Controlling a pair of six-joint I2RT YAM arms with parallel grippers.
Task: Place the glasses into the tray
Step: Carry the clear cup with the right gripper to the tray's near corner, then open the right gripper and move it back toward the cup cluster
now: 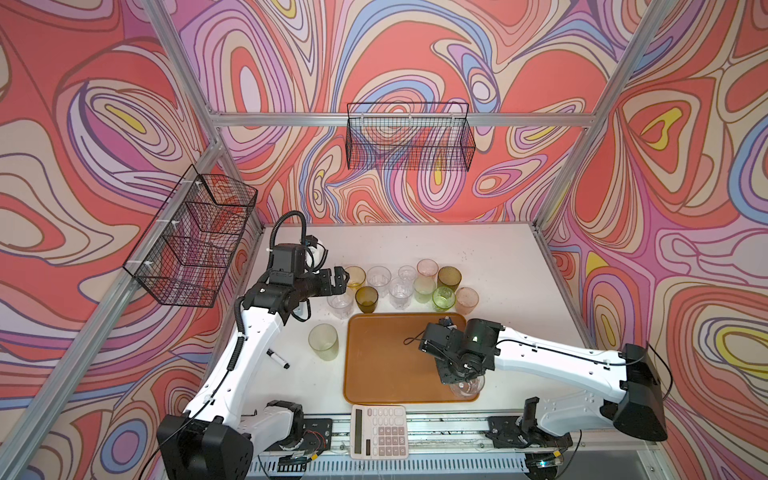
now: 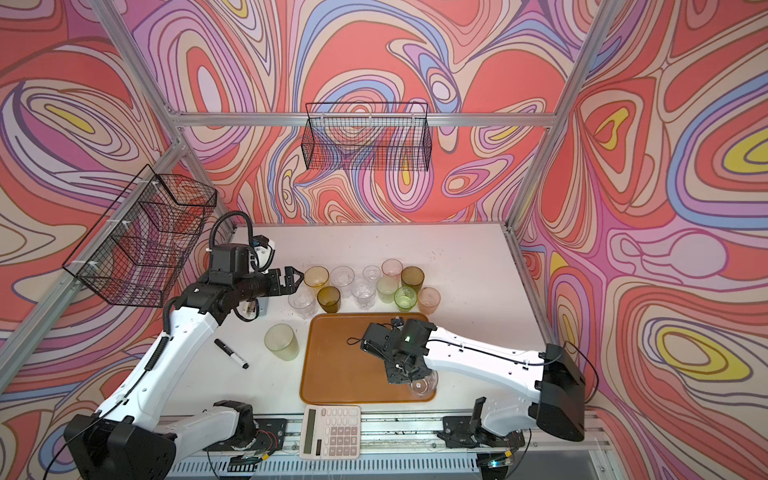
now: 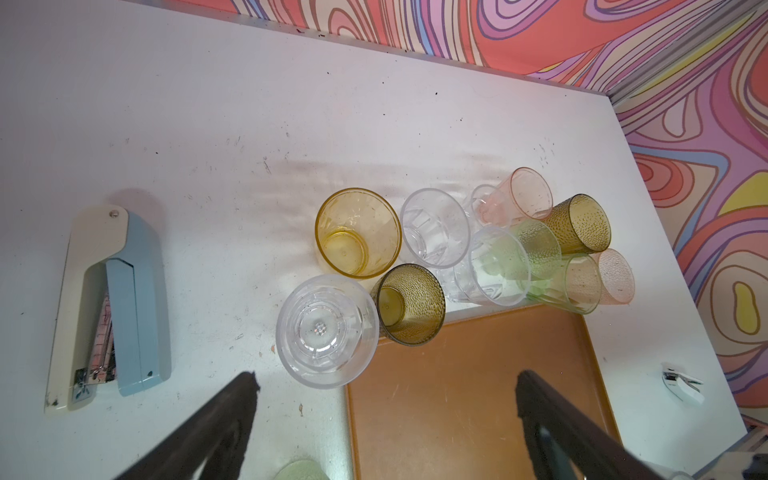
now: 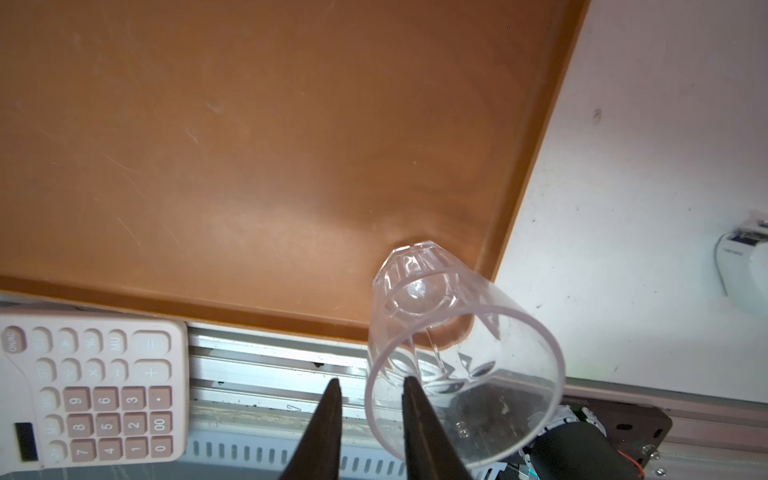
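Note:
The orange-brown tray (image 1: 374, 357) (image 2: 340, 365) lies at the front middle of the table. A clear faceted glass (image 1: 465, 387) (image 4: 419, 291) stands in its near right corner, leaning in the right wrist view. My right gripper (image 4: 372, 380) straddles its rim, one finger inside and one outside, jaws slightly apart with a gap to the wall. Several glasses, clear, amber (image 1: 355, 277), olive-brown (image 1: 366, 299), green and pink, are grouped behind the tray. A pale green glass (image 1: 323, 341) stands left of the tray. My left gripper (image 1: 343, 276) (image 3: 384, 380) hovers wide open over the group's left end, near a clear glass (image 3: 328, 330).
A white calculator (image 1: 379, 432) lies at the front edge below the tray. A black marker (image 1: 277, 359) lies left of the pale green glass. A blue and white stapler (image 3: 112, 307) is under the left arm. Wire baskets (image 1: 195, 237) (image 1: 409, 137) hang on the walls.

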